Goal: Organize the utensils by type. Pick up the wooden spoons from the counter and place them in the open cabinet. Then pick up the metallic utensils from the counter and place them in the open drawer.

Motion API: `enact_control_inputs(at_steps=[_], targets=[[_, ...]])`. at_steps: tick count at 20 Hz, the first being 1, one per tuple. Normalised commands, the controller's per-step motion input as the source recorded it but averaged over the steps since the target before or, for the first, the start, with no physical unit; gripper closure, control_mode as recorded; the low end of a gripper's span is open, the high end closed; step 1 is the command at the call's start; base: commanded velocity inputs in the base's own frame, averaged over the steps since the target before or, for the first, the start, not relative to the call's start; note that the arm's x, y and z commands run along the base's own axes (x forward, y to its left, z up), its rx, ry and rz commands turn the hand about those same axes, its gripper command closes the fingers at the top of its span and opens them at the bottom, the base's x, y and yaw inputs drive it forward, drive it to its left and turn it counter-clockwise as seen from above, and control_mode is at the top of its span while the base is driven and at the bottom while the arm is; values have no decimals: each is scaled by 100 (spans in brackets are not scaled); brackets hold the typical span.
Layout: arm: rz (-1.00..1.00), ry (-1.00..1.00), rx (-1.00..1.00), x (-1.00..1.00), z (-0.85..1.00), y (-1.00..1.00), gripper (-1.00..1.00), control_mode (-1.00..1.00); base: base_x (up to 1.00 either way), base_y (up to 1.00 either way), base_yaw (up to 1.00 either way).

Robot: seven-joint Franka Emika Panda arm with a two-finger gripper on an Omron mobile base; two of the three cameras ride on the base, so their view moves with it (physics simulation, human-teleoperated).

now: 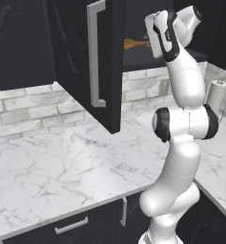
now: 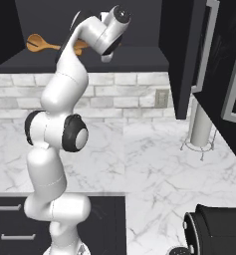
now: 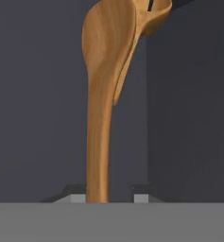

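- The hand [image 3: 111,198] reached into the open cabinet [image 1: 133,33], its fingers open around the handle of a wooden spoon [image 3: 101,94].
- A second wooden spoon [image 3: 153,16] lay just behind the first one's bowl; whether they touched could not be told.
- In the right base view an orange-brown spoon [image 2: 40,44] rested on the cabinet shelf [image 2: 84,60], beside the arm.
- Risk, as a judgement: pushed by a finger, the spoon might knock its neighbour, or roll toward the shelf's front edge and drop to the worktop [image 1: 62,167].
- Count: two wooden spoons, both at the cabinet; two open cabinet doors [image 1: 86,52]; one paper towel roll [image 2: 203,127] on the worktop.
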Motion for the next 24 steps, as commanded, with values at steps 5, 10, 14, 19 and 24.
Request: enact_control_inputs(at_steps=[5, 10, 14, 19, 24], targets=[[8, -4, 0, 8, -33, 0, -100, -100, 0, 0, 0], [2, 0, 0, 9, -38, 1, -100, -100, 0, 0, 0], [0, 0, 0, 2, -33, 0, -100, -100, 0, 0, 0], [0, 1, 0, 0, -23, -1, -100, -100, 0, 0, 0], [0, 12, 1, -9, -6, 0, -100, -100, 0, 0, 0]])
